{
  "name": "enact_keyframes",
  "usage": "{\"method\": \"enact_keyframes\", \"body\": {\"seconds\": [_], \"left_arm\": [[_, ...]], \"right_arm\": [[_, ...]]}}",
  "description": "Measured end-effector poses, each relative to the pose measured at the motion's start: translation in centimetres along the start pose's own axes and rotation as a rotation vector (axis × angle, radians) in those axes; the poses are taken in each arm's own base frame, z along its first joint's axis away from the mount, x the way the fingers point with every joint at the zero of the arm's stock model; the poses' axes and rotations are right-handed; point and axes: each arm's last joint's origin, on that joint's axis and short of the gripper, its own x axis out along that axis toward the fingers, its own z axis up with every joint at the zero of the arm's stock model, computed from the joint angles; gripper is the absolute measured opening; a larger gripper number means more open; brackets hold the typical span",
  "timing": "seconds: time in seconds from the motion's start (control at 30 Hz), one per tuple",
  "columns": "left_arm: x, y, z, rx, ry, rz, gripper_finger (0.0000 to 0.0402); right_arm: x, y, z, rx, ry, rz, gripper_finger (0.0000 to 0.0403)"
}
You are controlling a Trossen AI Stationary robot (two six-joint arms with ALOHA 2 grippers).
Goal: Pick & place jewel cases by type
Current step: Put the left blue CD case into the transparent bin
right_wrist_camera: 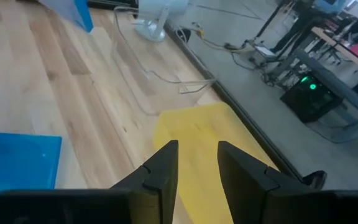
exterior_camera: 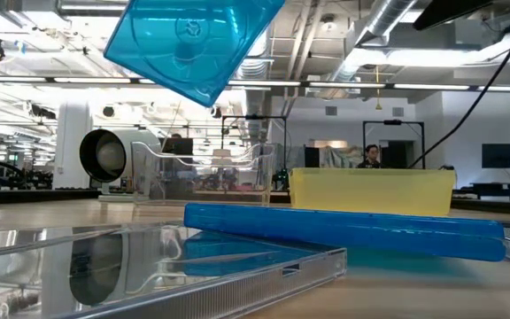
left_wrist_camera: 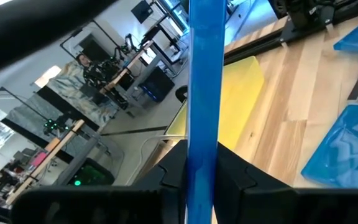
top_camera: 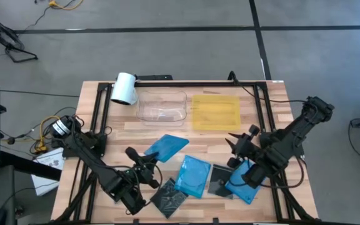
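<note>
A grey-clear case [exterior_camera: 149, 266] lies flat right in front of the low camera, filling the lower left of that frame. Behind it a blue case [exterior_camera: 343, 229] rests on the table, and a lifted blue case [exterior_camera: 189, 40] hangs tilted in the upper left.

From above, going left to right: the left gripper [top_camera: 147, 164] sits at lower left, pinched shut on the lifted blue case [top_camera: 167, 147] by its edge (the wrist camera shows the thin blue edge squeezed between the fingers). Next come a dark grey case [top_camera: 169, 195], a blue case [top_camera: 194, 175], another grey case [top_camera: 220, 182] and a third blue one [top_camera: 245, 187] at lower right. The right gripper [top_camera: 241, 147] waits above them, a little open and holding nothing.

The clear tray [top_camera: 162, 107] and yellow tray [top_camera: 216, 112] sit at top middle.

The grip is only on one edge, so I think the case could swing, slip out, or bump the tray wall going in.
</note>
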Motion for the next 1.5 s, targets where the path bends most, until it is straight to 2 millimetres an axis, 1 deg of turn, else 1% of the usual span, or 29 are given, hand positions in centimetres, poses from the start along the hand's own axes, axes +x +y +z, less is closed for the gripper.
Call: {"method": "enact_keyframes", "body": {"seconds": [0.13,0.3,0.43,0.6,0.73,0.87,1.03,1.2,1.3,1.4,1.5], "left_arm": [[0.5,-0.4,0.7,0.019,0.007,-0.021,0.0032],[1.2,-0.9,1.9,0.049,0.002,-0.051,0.0038],[2.1,-1.2,3.0,0.076,-0.005,-0.117,0.0036],[3.9,-1.2,4.5,0.110,-0.046,-0.221,0.0033],[5.8,-0.8,5.1,0.147,-0.070,-0.270,0.0039],[8.1,-0.1,5.2,0.173,-0.067,-0.316,0.0038],[11.2,2.0,5.5,0.162,-0.078,-0.375,0.0032],[14.7,3.9,4.8,0.176,-0.054,-0.392,0.0038],[16.5,4.8,4.5,0.148,-0.062,-0.442,0.0039],[17.6,5.5,4.5,0.120,-0.093,-0.461,0.0034],[17.8,5.8,4.8,0.170,-0.116,-0.406,0.0032]], "right_arm": [[-0.5,-0.4,-0.4,0.015,0.002,-0.011,0.0107],[-1.1,-0.6,-0.8,0.029,-0.005,-0.003,0.0107],[-1.8,-0.5,-1.1,0.017,-0.017,0.019,0.0107],[-2.6,-0.3,-1.5,-0.004,-0.034,0.056,0.0107],[-3.4,-0.3,-1.9,-0.018,-0.046,0.084,0.0107],[-4.4,-0.3,-2.5,-0.025,-0.047,0.121,0.0107],[-5.9,-0.2,-3.2,-0.044,-0.074,0.189,0.0107],[-6.8,0.0,-3.7,-0.015,-0.088,0.235,0.0107],[-7.1,0.5,-4.0,-0.012,-0.093,0.254,0.0107],[-7.4,1.1,-4.4,-0.037,-0.099,0.264,0.0107],[-7.5,1.4,-4.6,-0.051,-0.101,0.262,0.0107]]}}
